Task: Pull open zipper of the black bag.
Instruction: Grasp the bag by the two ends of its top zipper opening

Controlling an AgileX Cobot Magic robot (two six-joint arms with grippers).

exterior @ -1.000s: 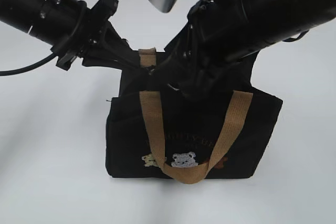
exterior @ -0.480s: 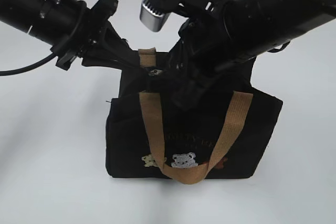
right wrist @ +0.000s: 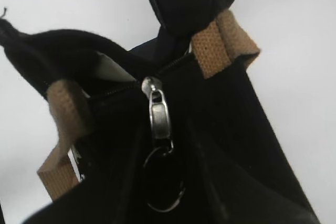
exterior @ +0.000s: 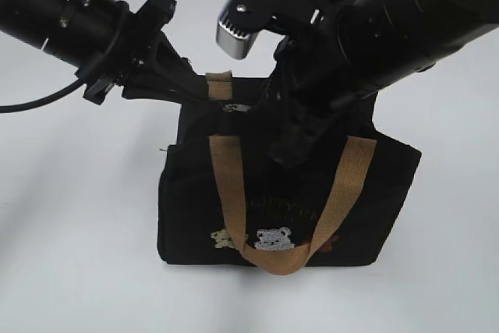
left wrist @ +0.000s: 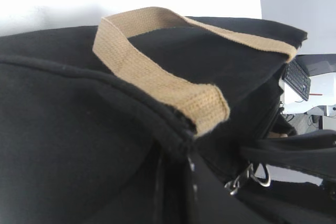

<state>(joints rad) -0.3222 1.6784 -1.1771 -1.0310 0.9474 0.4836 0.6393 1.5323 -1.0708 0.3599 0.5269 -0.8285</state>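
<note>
The left gripper is clenched on the black bag at its top left corner, just beside a tan webbing handle. The right gripper hangs over the bag's top, its jaws partly open, and whether they are closing cannot be told. The zipper lies below it along the top edge, its silver pull and oval ring hanging free, between the handle ends.
</note>
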